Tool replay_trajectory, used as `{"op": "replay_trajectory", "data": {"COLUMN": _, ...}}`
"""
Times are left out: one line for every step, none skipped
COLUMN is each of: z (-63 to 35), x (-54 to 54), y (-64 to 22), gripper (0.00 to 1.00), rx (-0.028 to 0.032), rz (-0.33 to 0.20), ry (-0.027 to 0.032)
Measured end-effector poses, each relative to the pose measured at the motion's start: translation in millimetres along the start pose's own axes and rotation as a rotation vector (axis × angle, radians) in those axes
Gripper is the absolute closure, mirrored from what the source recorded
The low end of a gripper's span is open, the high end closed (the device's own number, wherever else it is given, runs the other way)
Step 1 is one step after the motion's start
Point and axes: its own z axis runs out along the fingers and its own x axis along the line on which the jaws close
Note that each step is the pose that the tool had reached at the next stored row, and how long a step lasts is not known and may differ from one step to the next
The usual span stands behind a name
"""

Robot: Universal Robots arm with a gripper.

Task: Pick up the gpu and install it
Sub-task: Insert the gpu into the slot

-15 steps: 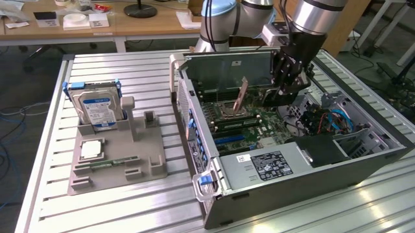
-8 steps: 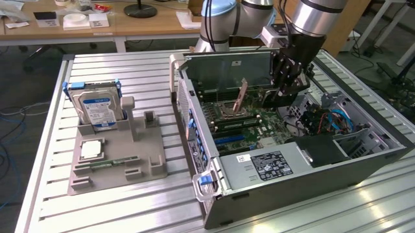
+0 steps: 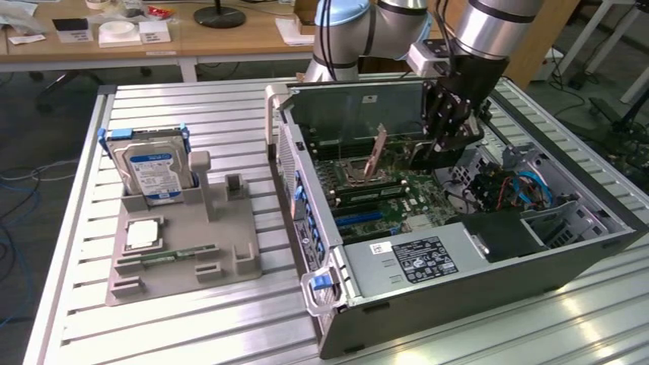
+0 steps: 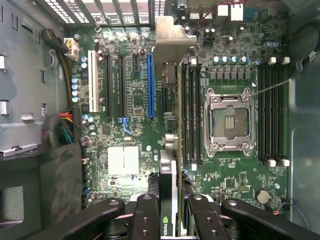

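The gpu (image 4: 170, 165) is a thin black card seen edge-on, with a silvery metal bracket (image 4: 172, 37) at its far end. My gripper (image 4: 171, 207) is shut on it, one black finger (image 4: 146, 210) on each side. The card hangs above the green motherboard (image 4: 125, 130), beside the long blue slot (image 4: 150, 85) and close to the black memory slots (image 4: 192, 110). In the exterior view my gripper (image 3: 438, 148) reaches down into the open computer case (image 3: 476, 258), above the motherboard (image 3: 406, 190).
An open processor socket (image 4: 227, 122) lies beyond the memory slots. Cable bundles (image 4: 62, 127) run along the case wall. Outside the case, a grey fixture (image 3: 172, 251) holds a blue-labelled hard drive (image 3: 152, 171) and a green memory stick (image 3: 167, 257). Case walls surround the gripper.
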Motion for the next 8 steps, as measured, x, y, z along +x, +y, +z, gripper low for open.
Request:
{"op": "replay_trajectory", "data": {"z": 0.8, "x": 0.0, "y": -0.1, "gripper": 0.73, "rx": 0.0000, "rz": 0.000, "ry": 0.0001}}
{"op": "replay_trajectory", "data": {"z": 1.7, "x": 0.0, "y": -0.1, "gripper": 0.73, "rx": 0.0000, "rz": 0.000, "ry": 0.0000}}
{"op": "replay_trajectory", "data": {"z": 2.4, "x": 0.0, "y": -0.1, "gripper": 0.73, "rx": 0.0000, "rz": 0.000, "ry": 0.0001}}
{"op": "replay_trajectory", "data": {"z": 3.1, "x": 0.0, "y": -0.1, "gripper": 0.73, "rx": 0.0000, "rz": 0.000, "ry": 0.0001}}
{"op": "replay_trajectory", "data": {"z": 3.5, "x": 0.0, "y": -0.1, "gripper": 0.73, "rx": 0.0000, "rz": 0.000, "ry": 0.0002}}
{"op": "replay_trajectory", "data": {"z": 3.5, "x": 0.1, "y": -0.1, "gripper": 0.73, "rx": -0.0001, "rz": 0.000, "ry": 0.0004}}
{"op": "replay_trajectory", "data": {"z": 3.6, "x": 0.1, "y": -0.1, "gripper": 0.73, "rx": -0.0001, "rz": 0.000, "ry": 0.0005}}
{"op": "replay_trajectory", "data": {"z": 3.8, "x": 0.1, "y": -0.1, "gripper": 0.73, "rx": 0.0000, "rz": 0.000, "ry": 0.0000}}
